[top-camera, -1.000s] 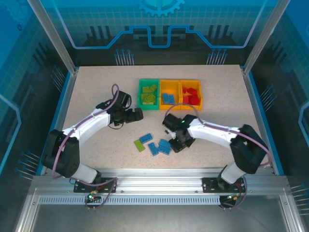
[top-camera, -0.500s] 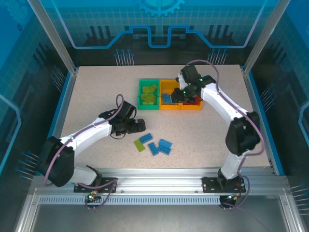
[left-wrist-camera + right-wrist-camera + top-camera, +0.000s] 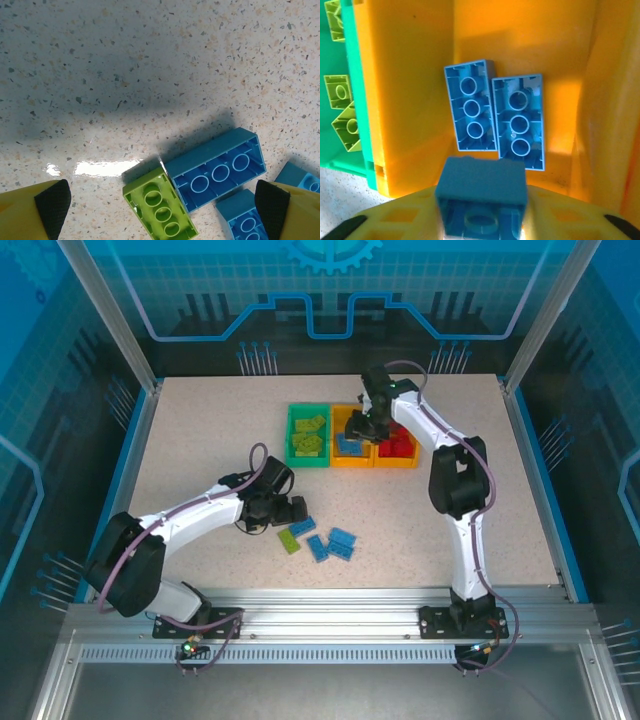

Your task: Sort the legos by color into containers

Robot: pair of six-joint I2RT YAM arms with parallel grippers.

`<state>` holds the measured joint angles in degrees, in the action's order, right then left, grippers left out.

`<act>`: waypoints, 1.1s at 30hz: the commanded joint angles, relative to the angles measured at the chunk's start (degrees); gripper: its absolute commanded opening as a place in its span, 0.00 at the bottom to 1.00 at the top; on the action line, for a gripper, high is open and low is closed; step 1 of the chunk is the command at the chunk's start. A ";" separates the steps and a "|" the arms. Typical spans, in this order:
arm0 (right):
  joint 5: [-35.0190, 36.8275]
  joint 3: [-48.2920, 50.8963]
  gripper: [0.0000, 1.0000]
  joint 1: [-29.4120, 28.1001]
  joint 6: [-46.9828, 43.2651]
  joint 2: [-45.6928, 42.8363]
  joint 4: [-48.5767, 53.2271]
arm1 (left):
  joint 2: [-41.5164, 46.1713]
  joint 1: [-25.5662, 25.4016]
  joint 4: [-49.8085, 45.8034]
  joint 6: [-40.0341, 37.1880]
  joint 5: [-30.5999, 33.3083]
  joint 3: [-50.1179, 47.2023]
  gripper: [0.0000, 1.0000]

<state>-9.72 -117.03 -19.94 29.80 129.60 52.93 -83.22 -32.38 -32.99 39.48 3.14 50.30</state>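
My left gripper [image 3: 291, 510] [image 3: 162, 212] is open and low over the table. Between its pads lie a lime green lego [image 3: 160, 210] [image 3: 289, 539] and a blue lego [image 3: 215, 170] [image 3: 302, 526], the blue one's end touching the lime one's long side. More blue legos [image 3: 331, 544] lie beside them. My right gripper [image 3: 362, 427] [image 3: 485, 231] is open above the middle orange-yellow container [image 3: 350, 461] [image 3: 405, 90]. A blurred blue lego [image 3: 482, 197] is loose between its fingers, clear of both pads. Two blue legos [image 3: 495, 112] lie on that container's floor.
The green container [image 3: 291, 436] [image 3: 355, 100] on the left holds lime legos [image 3: 308, 437]. The right orange-yellow container [image 3: 415, 448] holds red legos [image 3: 397, 440]. Bare speckled table surrounds the loose pile, with blue rails at the table's sides.
My right arm went from the loose pile to the middle container with a blue lego and has let it go. My left gripper moved down and back toward its base, to the loose legos.
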 commanded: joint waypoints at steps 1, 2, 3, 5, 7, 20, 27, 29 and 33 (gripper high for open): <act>-1.90 -2.94 0.49 0.34 1.31 0.89 1.97 | -0.53 -0.43 -1.46 2.55 -1.05 0.15 0.99; -1.97 -2.94 0.51 0.35 1.19 0.78 1.92 | -0.43 -0.48 -1.61 3.11 -1.16 0.16 0.99; -2.05 -2.89 0.52 0.32 1.07 0.70 1.96 | -0.39 -0.54 -1.85 3.57 -1.27 0.08 0.99; -2.56 -2.60 0.60 0.20 0.48 -0.04 1.85 | -0.19 -0.57 -2.29 5.07 -1.67 -0.23 0.99; -2.67 -1.79 0.63 -0.30 -0.59 -1.59 1.46 | 0.35 -0.97 -2.42 6.31 -2.10 -0.87 0.99; 1.94 19.58 0.56 -15.10 -16.81 -17.32 -1.09 | 12.82 0.09 -6.68 11.26 0.50 -9.29 0.99; -0.44 26.49 0.51 -22.03 -11.19 -16.82 -3.94 | 16.71 2.01 -8.35 11.28 1.13 -11.18 0.99; -0.87 26.68 0.50 -23.31 -9.79 -15.30 -4.14 | 16.70 2.19 -8.10 11.16 0.83 -11.57 0.99; -0.06 25.51 0.47 -26.28 -8.89 -12.42 -3.87 | 16.25 2.19 -7.38 10.90 0.48 -11.61 0.99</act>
<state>-9.50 -90.76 -44.34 19.11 114.87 49.06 -67.37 -30.57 -39.22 49.65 3.20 39.81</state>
